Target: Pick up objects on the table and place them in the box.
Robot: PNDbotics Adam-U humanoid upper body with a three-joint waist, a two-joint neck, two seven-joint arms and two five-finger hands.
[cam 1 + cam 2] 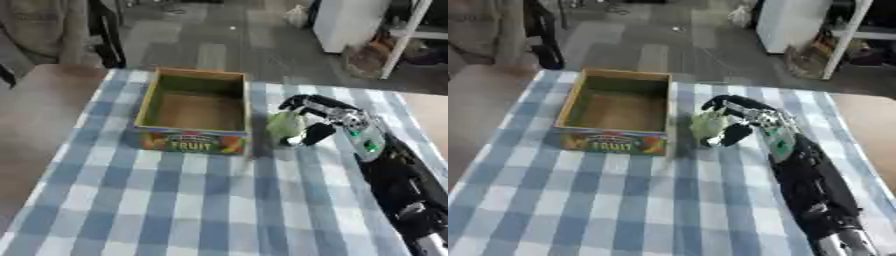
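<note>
A cardboard box [148, 94] with a FRUIT label on its front stands open on the checked tablecloth at upper left of centre; its inside looks bare. Just right of the box, my right hand [337, 116] has its fingers and thumb spread open around a pale green object [282, 126], which sits beside the box's right wall at about rim height. The right forearm runs down to the lower right corner. My left hand shows in neither view.
The blue and white checked cloth [175, 200] covers the table; brown tabletop shows at the left [35, 125] and far right. Beyond the table lie a grey floor, a white cabinet [346, 22] and a dark chair [105, 35].
</note>
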